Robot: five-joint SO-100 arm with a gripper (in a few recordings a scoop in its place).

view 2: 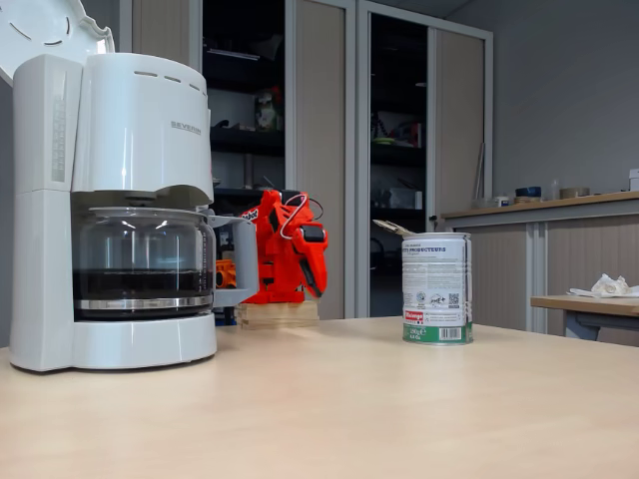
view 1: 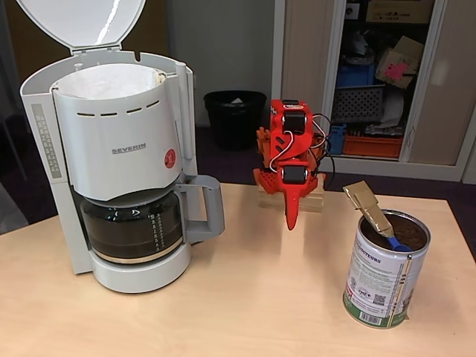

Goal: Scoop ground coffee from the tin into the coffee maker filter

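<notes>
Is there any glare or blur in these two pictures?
In a fixed view, a bright streak of glare crosses the coffee maker's open lid, and the tin looks sharp. In the other fixed view, the glass carafe shows small reflections; the far shelves look soft.
</notes>
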